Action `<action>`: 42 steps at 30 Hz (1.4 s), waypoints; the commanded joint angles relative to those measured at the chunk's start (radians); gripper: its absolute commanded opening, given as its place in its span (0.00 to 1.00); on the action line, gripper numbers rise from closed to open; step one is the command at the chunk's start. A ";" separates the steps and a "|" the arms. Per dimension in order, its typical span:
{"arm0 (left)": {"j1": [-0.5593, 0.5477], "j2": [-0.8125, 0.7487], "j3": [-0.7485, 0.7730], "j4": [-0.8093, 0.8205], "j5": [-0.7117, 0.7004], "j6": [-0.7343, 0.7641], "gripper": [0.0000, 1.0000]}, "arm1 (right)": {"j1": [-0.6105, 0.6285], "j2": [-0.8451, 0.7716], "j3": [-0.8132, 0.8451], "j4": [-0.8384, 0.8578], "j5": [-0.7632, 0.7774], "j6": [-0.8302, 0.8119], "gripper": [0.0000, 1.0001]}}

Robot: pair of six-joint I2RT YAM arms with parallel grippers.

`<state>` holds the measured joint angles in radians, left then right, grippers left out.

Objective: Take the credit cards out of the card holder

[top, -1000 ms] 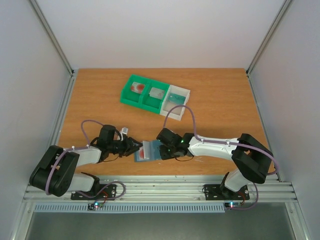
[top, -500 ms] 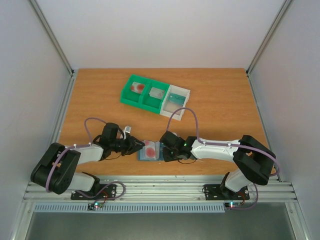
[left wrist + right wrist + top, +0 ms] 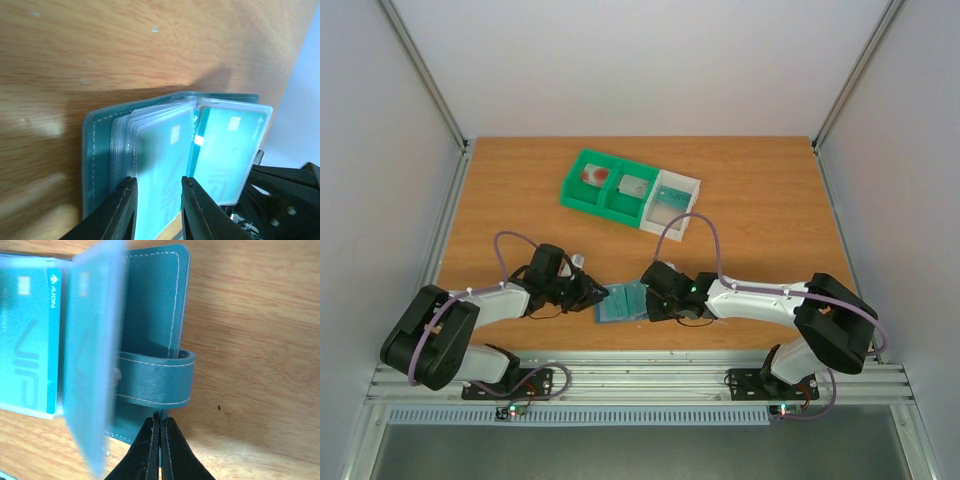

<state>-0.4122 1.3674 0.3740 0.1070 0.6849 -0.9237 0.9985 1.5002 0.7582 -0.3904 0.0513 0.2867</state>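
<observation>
The card holder [image 3: 620, 303] lies open near the table's front edge, a teal wallet [image 3: 97, 150] with clear sleeves. Teal credit cards [image 3: 225, 145] sit in those sleeves; one reads face-up in the right wrist view [image 3: 27, 340]. My left gripper [image 3: 595, 294] is at the holder's left side. Its jaws [image 3: 157, 182] stand a little apart over a sleeve with a teal card showing between them. My right gripper [image 3: 653, 303] is at the holder's right side, shut [image 3: 161, 416] on the thin teal tab under the holder's strap [image 3: 155, 377]. One sleeve [image 3: 90, 355] stands up, blurred.
A green-and-white bin tray [image 3: 582, 193] stands at the back middle, with a red-marked card [image 3: 595, 176], a grey card [image 3: 635, 186] and a teal card [image 3: 670, 200] in its three compartments. Both arms' cables loop above the table near the holder.
The red-marked page that showed half a second ago is turned over; teal pages now show. My left gripper has narrowed and shifted slightly right. The right gripper has kept its hold.
</observation>
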 commanded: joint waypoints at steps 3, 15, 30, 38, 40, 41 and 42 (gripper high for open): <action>-0.007 -0.028 0.017 -0.091 -0.066 0.066 0.25 | 0.002 -0.055 0.013 0.004 0.007 -0.021 0.01; -0.007 -0.056 0.001 -0.096 -0.071 0.071 0.25 | 0.002 -0.078 0.072 0.044 -0.139 0.001 0.01; -0.007 -0.119 -0.013 -0.128 -0.075 0.063 0.28 | 0.002 -0.074 0.069 0.059 -0.152 0.033 0.01; -0.007 -0.248 0.033 -0.266 -0.096 0.059 0.39 | 0.002 -0.071 0.065 0.036 -0.127 0.019 0.01; -0.007 -0.305 0.050 -0.306 -0.109 0.060 0.45 | 0.002 -0.067 0.064 0.035 -0.122 0.017 0.01; -0.007 -0.326 0.059 -0.323 -0.111 0.061 0.48 | 0.002 -0.068 0.063 0.033 -0.121 0.016 0.01; -0.007 -0.345 0.071 -0.342 -0.115 0.062 0.50 | 0.002 -0.069 0.065 0.032 -0.118 0.013 0.01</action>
<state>-0.4152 1.1080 0.3824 -0.1562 0.5980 -0.8715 0.9985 1.4311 0.8127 -0.3504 -0.0933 0.3058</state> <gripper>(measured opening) 0.464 0.020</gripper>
